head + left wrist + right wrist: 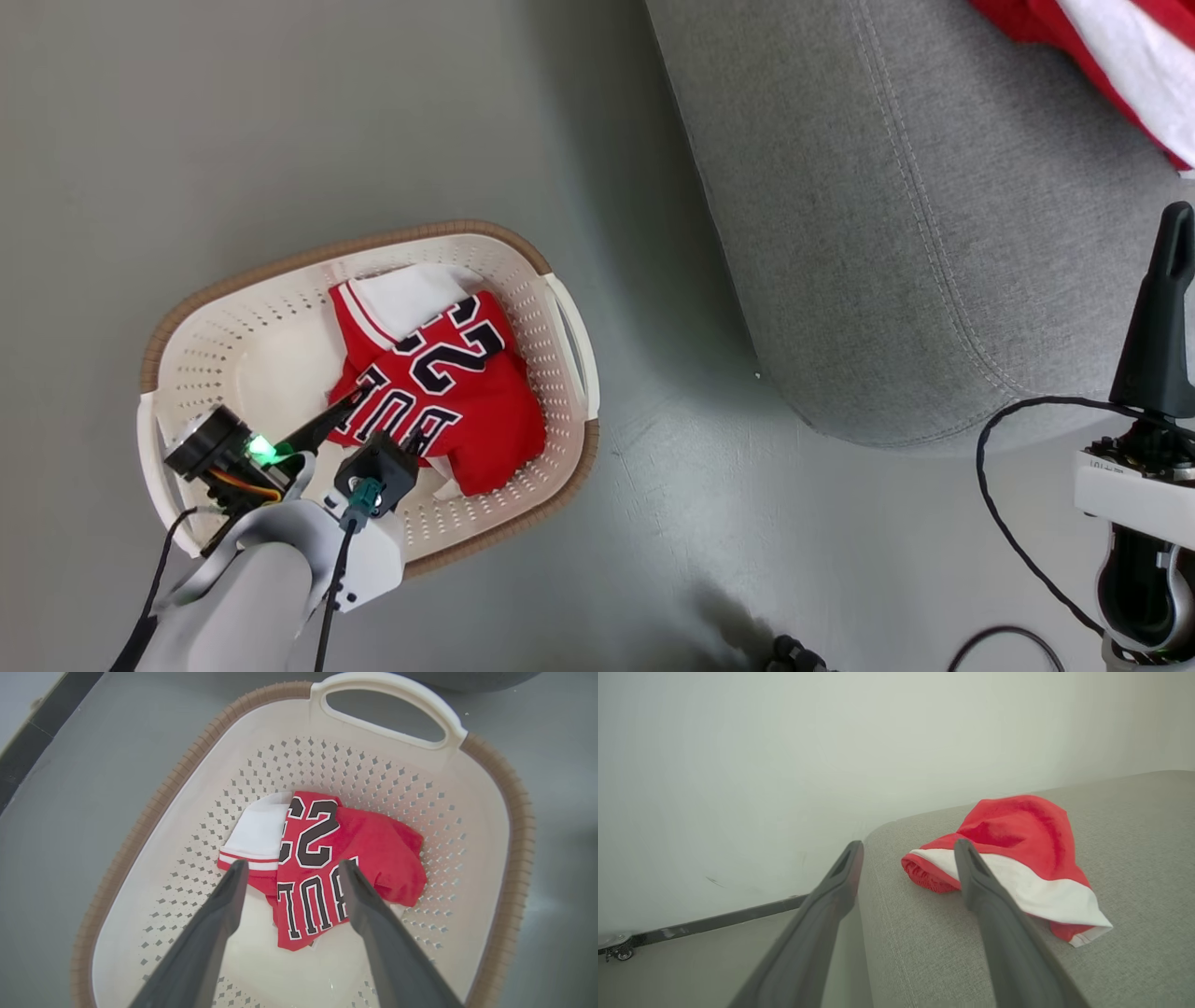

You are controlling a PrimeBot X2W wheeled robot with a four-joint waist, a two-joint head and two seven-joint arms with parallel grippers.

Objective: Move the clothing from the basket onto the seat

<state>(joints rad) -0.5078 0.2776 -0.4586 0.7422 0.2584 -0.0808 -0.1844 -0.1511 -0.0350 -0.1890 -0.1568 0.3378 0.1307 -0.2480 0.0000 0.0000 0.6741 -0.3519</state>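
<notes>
Left fingers (pixel 219 919) over jersey (pixel 369 849) in basket (pixel 467 812)

Red jersey (pixel 485 411) crumpled in cream basket (pixel 261 327); shorts (pixel 1017 830), probably, on grey sofa (pixel 840 233).

This looks like a home living room. A large grey fabric sofa (pixel 887 233) stands on a smooth grey floor (pixel 280 112), near a plain pale wall (pixel 784 742) with a dark skirting strip (pixel 728 917). A perforated plastic laundry basket (pixel 280 317) holding a red jersey (pixel 467 401) sits on the floor near the sofa. Red shorts (pixel 1017 844) lie on its cushion.
</notes>
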